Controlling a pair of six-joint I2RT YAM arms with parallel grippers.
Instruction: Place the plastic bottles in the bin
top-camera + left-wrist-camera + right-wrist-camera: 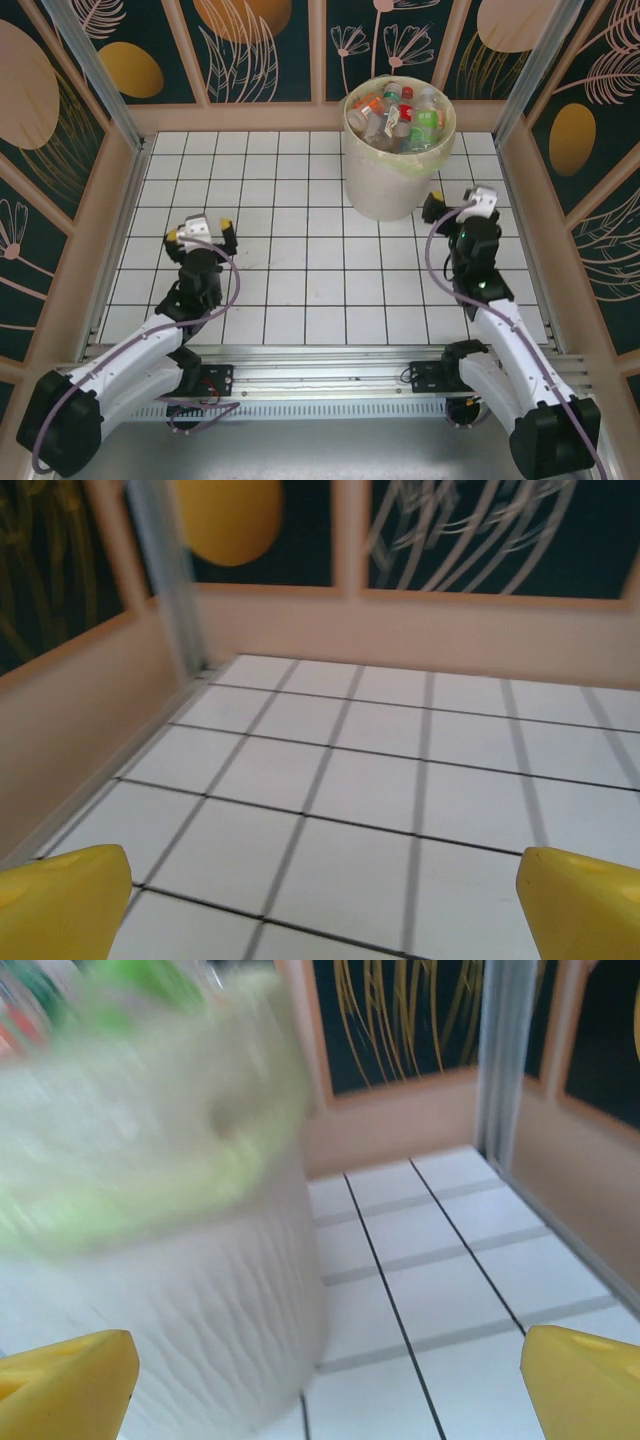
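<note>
Filling the bin point(385, 185): plastic bottles point(400, 120), heaped to its rim, at the counter's point(290, 290) far side.
Right hand point(455, 205): spread wide, empty, just beside the bin's right wall; the bin lies to its left.
Left hand point(200, 230): spread wide, empty, well apart from the bin.
Nearer arm: right.
Judgement: task looks finished.

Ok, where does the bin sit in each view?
Top external: bin at the back, right of centre, bottles inside.
Right wrist: bin on the left, close, blurred.
Left wrist: looks at the left wall and corner post.
Shared landmark: white gridded table.
</note>
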